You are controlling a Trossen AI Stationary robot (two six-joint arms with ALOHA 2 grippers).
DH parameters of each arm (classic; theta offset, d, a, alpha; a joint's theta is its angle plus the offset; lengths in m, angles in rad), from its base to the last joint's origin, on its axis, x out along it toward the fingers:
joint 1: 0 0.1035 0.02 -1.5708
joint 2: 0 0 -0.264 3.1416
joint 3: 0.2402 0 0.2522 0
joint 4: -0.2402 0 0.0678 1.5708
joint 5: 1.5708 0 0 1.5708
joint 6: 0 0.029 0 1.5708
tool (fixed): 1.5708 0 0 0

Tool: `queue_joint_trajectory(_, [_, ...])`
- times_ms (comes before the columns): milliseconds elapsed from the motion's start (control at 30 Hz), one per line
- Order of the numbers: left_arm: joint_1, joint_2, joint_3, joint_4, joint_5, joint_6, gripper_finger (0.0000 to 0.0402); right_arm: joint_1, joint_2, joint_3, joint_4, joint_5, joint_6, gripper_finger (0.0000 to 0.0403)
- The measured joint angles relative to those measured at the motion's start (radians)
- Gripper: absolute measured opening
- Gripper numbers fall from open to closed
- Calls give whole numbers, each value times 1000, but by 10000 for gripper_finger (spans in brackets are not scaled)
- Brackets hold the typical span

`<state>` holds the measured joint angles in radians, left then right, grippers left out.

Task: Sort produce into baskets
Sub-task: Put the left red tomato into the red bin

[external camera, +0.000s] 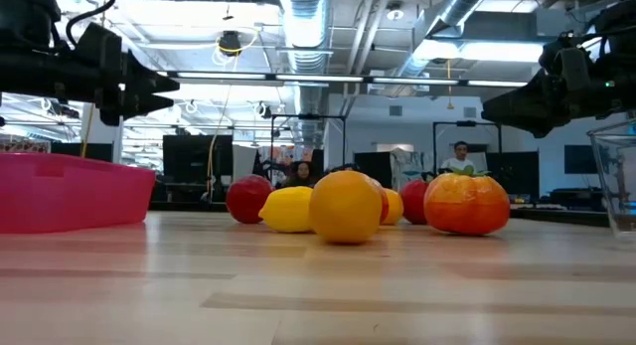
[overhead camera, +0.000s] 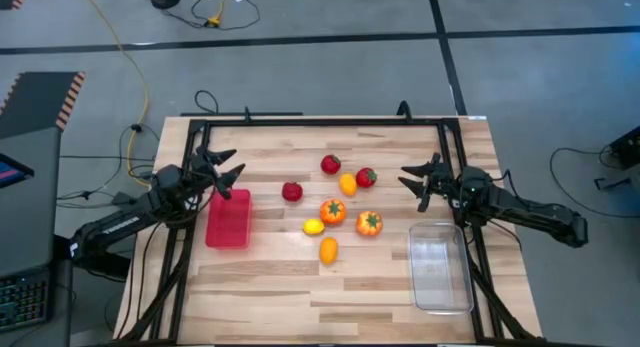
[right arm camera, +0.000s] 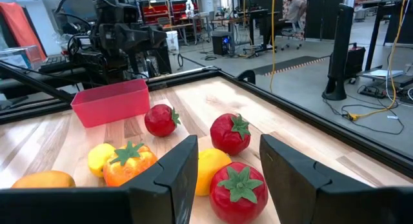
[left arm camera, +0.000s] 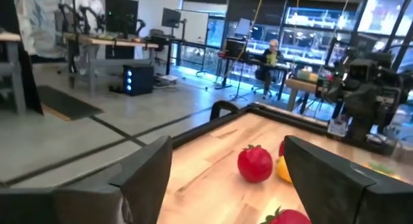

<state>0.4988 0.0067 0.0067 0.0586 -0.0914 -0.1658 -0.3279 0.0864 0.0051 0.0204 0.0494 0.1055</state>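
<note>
Several toy fruits lie loose in the middle of the wooden table: three red pieces (overhead camera: 330, 165) (overhead camera: 366, 177) (overhead camera: 292, 191), two orange tomatoes with green tops (overhead camera: 332, 211) (overhead camera: 369, 223), and yellow-orange ovals (overhead camera: 348, 183) (overhead camera: 314, 226) (overhead camera: 328, 250). The red bin (overhead camera: 228, 218) stands at the left, the clear bin (overhead camera: 440, 267) at the right. My left gripper (overhead camera: 228, 168) hovers open just beyond the red bin's far end. My right gripper (overhead camera: 415, 182) hovers open to the right of the fruit, its fingers (right arm camera: 174, 166) framing the nearest red piece (right arm camera: 239, 184) from a distance.
A black metal frame (overhead camera: 330, 122) runs along the table's far edge and down both sides. Bare wood lies near the front edge (overhead camera: 320, 307). People sit at desks in the room beyond the table (left arm camera: 271, 56).
</note>
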Motion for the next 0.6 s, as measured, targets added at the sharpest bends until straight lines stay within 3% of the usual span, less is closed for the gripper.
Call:
queue_joint_trajectory(367, [-6,3,7,71,56,-65,293,0,0,0,0,0,0,193])
queue_joint_trajectory(600, [-28,165,158,73,49,-44,293,0,0,0,0,0,0,193])
